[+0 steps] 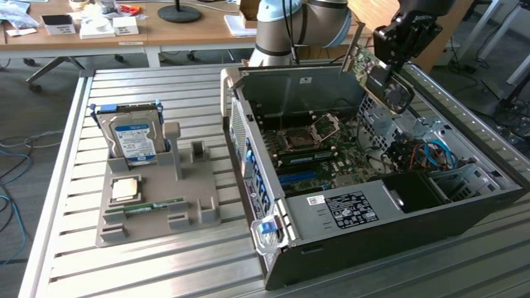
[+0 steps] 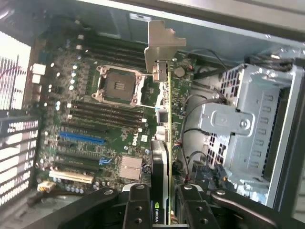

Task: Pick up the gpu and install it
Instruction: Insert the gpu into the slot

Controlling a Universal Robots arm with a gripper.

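The gpu (image 1: 379, 77), a thin card with a green board, a dark fan face and a metal bracket, hangs tilted above the open computer case (image 1: 497, 192). My gripper (image 1: 398, 53) is shut on its upper edge. In the wrist view the gpu (image 2: 164, 119) runs edge-on away from my gripper (image 2: 162, 210), with a finger (image 2: 138, 207) on either side of it. Its silver bracket (image 2: 161, 45) points toward the case's back wall. Below it lies the motherboard (image 2: 95, 124) with its empty processor socket (image 2: 118, 86) and blue slot (image 2: 81, 138). The card is held clear of the board.
A grey holder (image 1: 153, 205) at the exterior view's left carries a hard drive (image 1: 135, 138), a processor (image 1: 128, 188) and a memory stick (image 1: 156, 205). Inside the case stand a metal drive cage (image 2: 248, 129), loose cables (image 1: 435, 155) and the power supply (image 1: 348, 208). The case rests on a slatted metal table (image 1: 149, 267).
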